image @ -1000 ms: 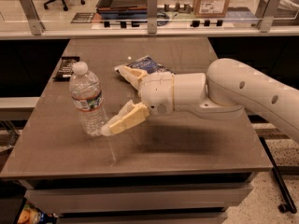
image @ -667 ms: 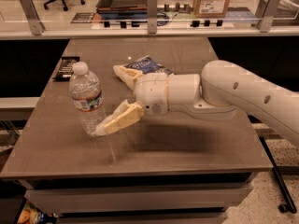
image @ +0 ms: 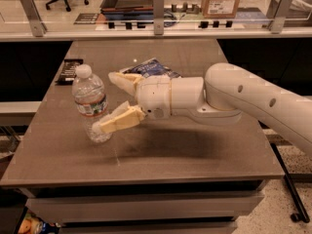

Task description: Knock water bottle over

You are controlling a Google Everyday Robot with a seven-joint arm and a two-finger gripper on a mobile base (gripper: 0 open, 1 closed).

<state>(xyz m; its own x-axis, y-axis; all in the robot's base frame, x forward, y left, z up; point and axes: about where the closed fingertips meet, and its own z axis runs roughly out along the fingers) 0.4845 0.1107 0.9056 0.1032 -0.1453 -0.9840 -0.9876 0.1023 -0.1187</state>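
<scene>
The water bottle (image: 87, 100) stands near the left front of the table (image: 195, 152), and it is upright: its base rests on the surface. The closing pincer fits a grasp rather than a sideways shove meant to tip it. The pincer (image: 104, 102) is spread wide, with its nearer finger (image: 117, 122) lying against the bottle's lower body and its farther finger (image: 123, 79) clear of the bottle, behind it. The arm (image: 243, 99) reaches in from the right, roughly level above the table, its wrist pointing left at the bottle. A blue chip bag (image: 155, 68) lies behind the wrist, apart from the contact.
</scene>
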